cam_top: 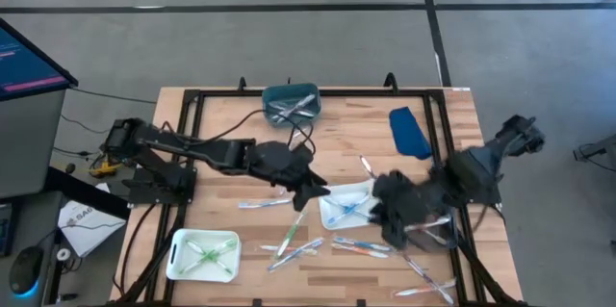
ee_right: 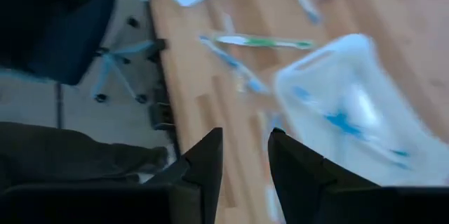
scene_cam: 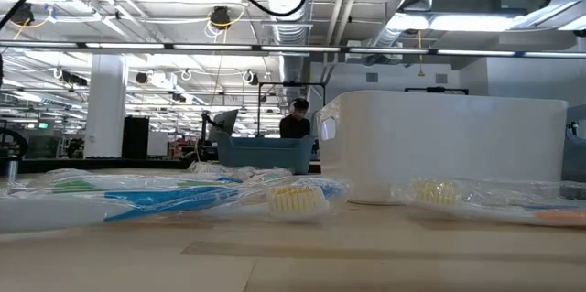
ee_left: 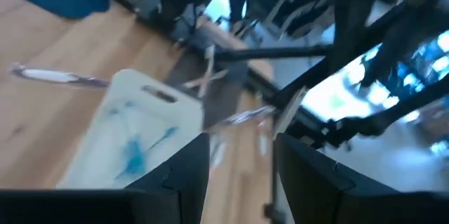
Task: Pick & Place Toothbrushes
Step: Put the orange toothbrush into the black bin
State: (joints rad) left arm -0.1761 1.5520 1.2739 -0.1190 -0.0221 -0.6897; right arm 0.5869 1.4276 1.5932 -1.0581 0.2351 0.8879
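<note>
The white rectangular plastic tray holding blue toothbrushes was taken as the landmark, near the middle of the pale wooden tabletop. The left claw was seen just beside that tray's left edge; in its wrist view its two dark fingers stood apart with nothing visible between them. The right claw was at the tray's right edge, blurred from above; its fingers showed a narrow gap, and whether anything was gripped could not be told.

Loose thin plastic toothbrushes lay scattered on the tabletop in front of the tray and to its right, several partly hidden under the right arm. A second white tray with green toothbrushes sat well to the left front of the landmark tray, a teal tray of pale toothbrushes behind it, and a blue oblong object behind and to its right. In the low view, wrapped toothbrushes filled the foreground, and a person was partly hidden behind the teal tray.
</note>
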